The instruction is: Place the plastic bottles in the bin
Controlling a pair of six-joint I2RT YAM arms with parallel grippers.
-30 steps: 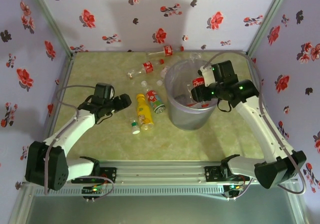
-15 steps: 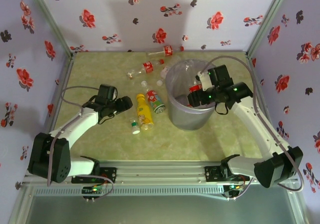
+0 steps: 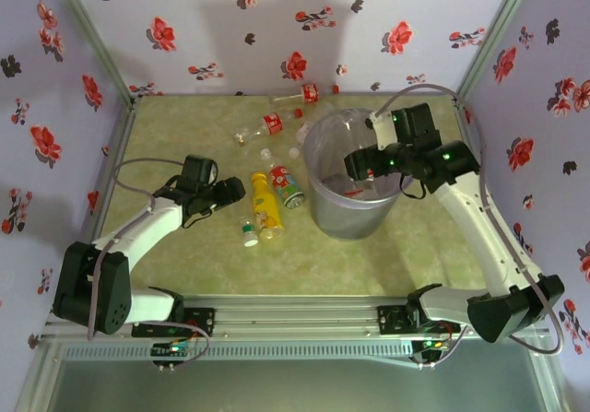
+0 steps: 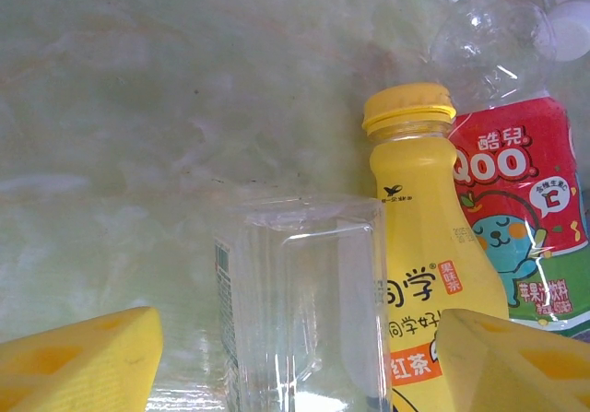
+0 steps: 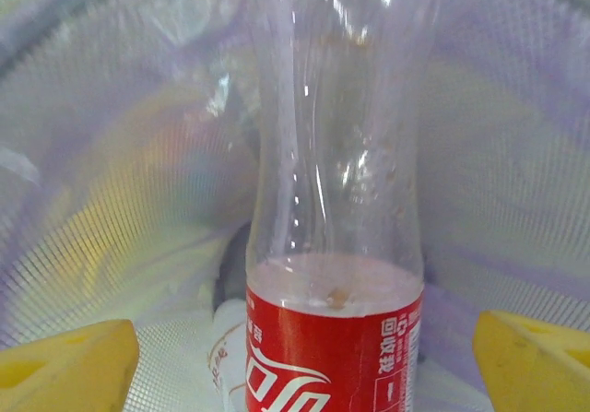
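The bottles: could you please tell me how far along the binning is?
Far from done: a red-label bottle sits inside the bin, the right gripper open around it. In hand: nothing; the open left gripper is above and short of a clear bottle. Left: that one, the yellow bottle, and several more across the table.

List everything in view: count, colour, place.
bin: 1, translucent grey-purple, centre-right of the table
red-label bottles: 2 on the table behind the bin, 1 inside it
yellow bottle: 1, yellow, left of the bin
Qoo bottle: 1, red-and-green label, between the yellow bottle and the bin
clear bottle: 1, clear, left of the yellow bottle
other clear bottles: count unclear, white caps, far-left of the bin
table: 1, green marbled
walls: lilac, red flowers
left gripper: open, yellow pads, above and short of the clear bottle
right gripper: open, over the bin
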